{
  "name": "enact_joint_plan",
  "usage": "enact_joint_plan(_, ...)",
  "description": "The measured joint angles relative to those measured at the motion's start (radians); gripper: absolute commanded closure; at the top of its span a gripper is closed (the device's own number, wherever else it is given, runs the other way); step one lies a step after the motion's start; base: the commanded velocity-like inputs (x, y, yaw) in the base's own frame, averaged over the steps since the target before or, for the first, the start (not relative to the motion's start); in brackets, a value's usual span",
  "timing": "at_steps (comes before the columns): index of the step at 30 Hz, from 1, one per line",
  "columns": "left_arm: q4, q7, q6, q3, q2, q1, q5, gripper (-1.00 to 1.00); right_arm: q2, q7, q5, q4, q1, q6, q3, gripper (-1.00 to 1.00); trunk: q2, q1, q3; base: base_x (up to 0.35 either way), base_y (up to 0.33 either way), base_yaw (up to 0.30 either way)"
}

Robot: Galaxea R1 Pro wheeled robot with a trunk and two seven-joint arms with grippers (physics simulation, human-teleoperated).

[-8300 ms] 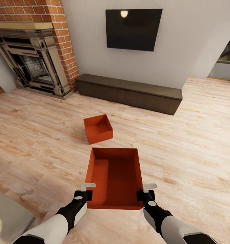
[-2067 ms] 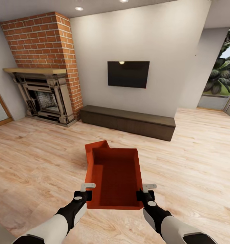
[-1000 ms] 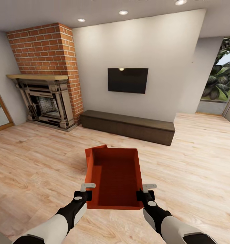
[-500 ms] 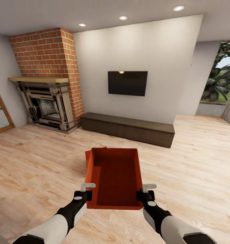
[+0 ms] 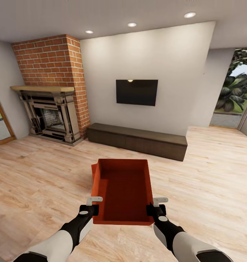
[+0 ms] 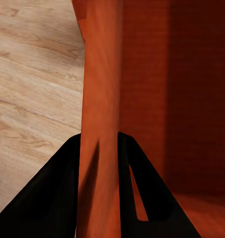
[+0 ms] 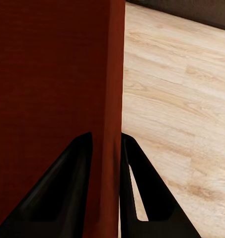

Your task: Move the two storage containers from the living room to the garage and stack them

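I hold one orange-red storage container (image 5: 125, 193) in front of me, open side up, above the light wood floor of the living room. My left gripper (image 5: 90, 207) is shut on its left wall near the front corner, and my right gripper (image 5: 156, 208) is shut on its right wall. In the left wrist view the dark fingers (image 6: 62, 188) clamp that wall (image 6: 100, 99); the right wrist view shows the same on the right wall (image 7: 112, 74). The other storage container (image 5: 94, 174) sits on the floor behind, showing as a thin sliver.
Ahead stand a long dark low bench (image 5: 138, 140), a black wall TV (image 5: 136, 92) and a red brick fireplace (image 5: 54, 116). An opening with plants (image 5: 239, 94) lies at the far right. Wood floor (image 5: 210, 174) spreads on both sides.
The head view has tilted up and drawn back, showing more wall and ceiling. The floor container is now almost fully hidden behind the held one. Both grips are unchanged.
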State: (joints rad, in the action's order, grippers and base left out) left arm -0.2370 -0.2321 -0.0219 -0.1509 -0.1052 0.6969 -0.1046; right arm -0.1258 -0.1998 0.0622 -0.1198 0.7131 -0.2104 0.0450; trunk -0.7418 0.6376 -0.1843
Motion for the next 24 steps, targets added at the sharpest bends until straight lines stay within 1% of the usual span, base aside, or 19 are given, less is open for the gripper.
enact_joint_plan(24,0.0,-0.001,0.0,0.0,0.0,0.0,0.0,1.0,0.001,0.001,0.0,0.0,0.0,0.0,0.0,1.0,0.0,0.0,0.036,0.0,0.0,0.0)
